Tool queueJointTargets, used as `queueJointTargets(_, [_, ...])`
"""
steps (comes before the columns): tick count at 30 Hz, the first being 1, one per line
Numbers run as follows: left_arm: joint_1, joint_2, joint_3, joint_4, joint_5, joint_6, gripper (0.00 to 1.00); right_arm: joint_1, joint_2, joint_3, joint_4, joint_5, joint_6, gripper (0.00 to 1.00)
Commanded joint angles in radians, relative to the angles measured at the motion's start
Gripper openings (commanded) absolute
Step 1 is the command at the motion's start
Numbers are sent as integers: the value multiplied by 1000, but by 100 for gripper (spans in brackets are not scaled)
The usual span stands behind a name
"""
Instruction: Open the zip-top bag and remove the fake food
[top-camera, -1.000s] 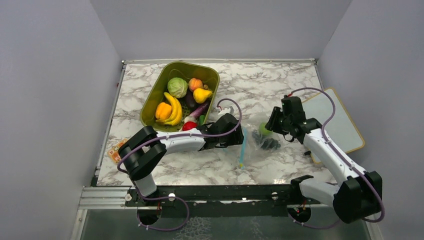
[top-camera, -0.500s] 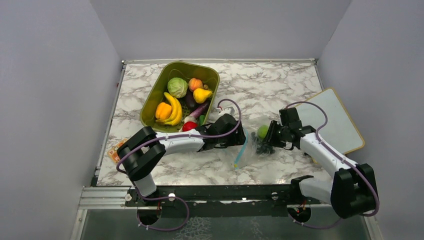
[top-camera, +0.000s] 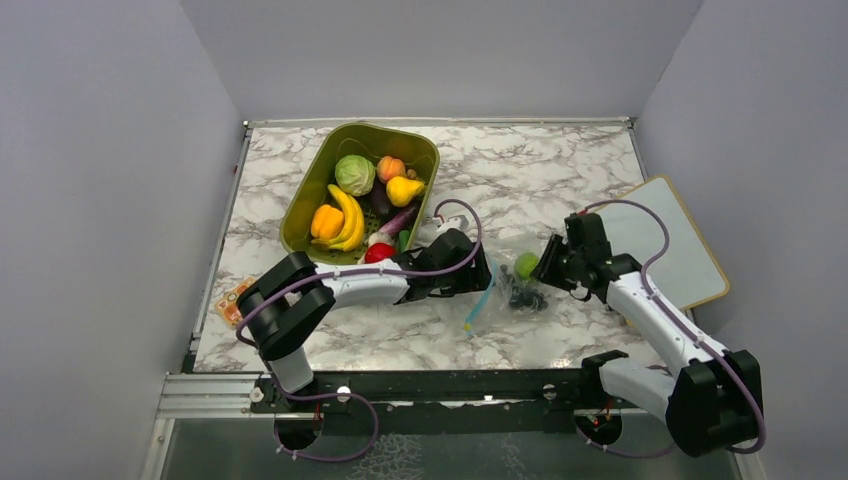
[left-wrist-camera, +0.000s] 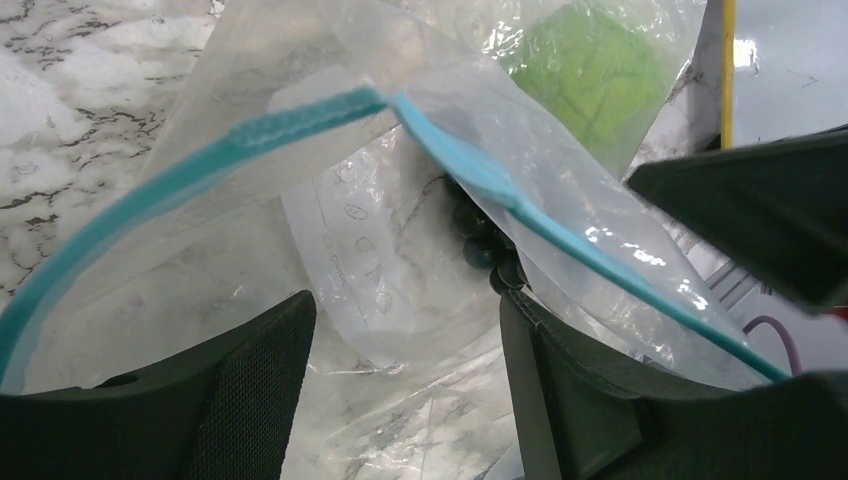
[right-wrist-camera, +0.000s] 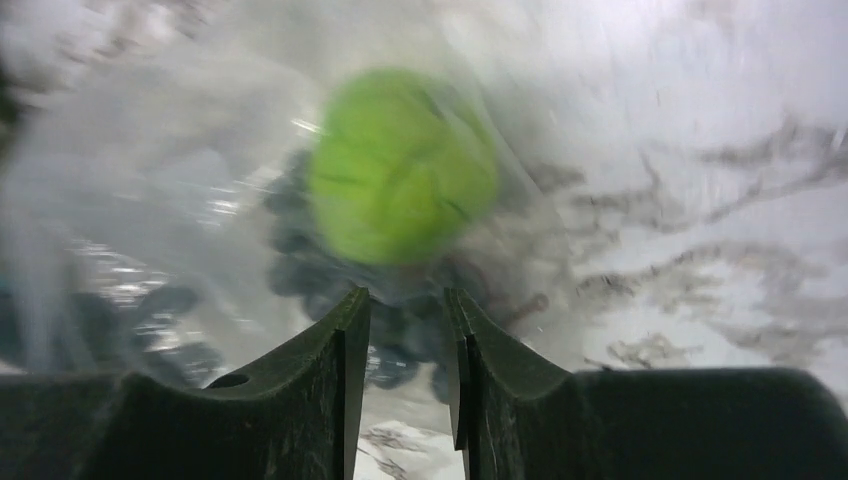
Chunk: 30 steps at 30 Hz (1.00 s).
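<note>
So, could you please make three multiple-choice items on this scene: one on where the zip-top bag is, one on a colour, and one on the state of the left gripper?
1. Where is the zip-top bag?
A) hung on the wall
B) on the marble table, between the left gripper and the right gripper
C) held high in the air

2. What colour is the bag's zipper strip?
A) blue-teal
B) red
C) black

3. How does the left gripper stand?
A) shut tight
B) out of every view
C) open, at the bag's mouth

Key:
1 B, as the top view shows it lying between them.
2 A, as the left wrist view shows the strip close up.
3 C, as its fingers stand wide apart there.
</note>
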Motion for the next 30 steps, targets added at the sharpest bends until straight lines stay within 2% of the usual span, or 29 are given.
queueJointTargets(1, [-4, -24, -43, 102, 27, -36, 70, -1, 16, -124, 17, -54, 75, 31])
queueJointTargets(5, [12, 10, -50, 143, 68, -81, 72, -1, -22, -215, 124, -209, 70, 29])
queueJointTargets(10, [11, 91, -41, 223, 155, -135, 75, -1, -30, -213, 101, -173, 81, 29])
queueJointTargets(16, [7, 118, -17, 230, 202, -121, 75, -1, -34, -234, 124, -198, 83, 29])
queueJointTargets(19, [7, 116, -21, 248, 219, -112, 70, -1, -34, -243, 144, -218, 89, 29])
queueJointTargets(21, [7, 109, -26, 268, 234, -109, 59, -1, -36, -246, 149, -224, 90, 29])
queueJointTargets(27, [7, 93, -19, 285, 244, -113, 38, -1, -46, -255, 156, -228, 96, 29])
queueJointTargets(30, [7, 100, -1, 288, 253, -112, 34, -1, -51, -259, 159, -228, 99, 29])
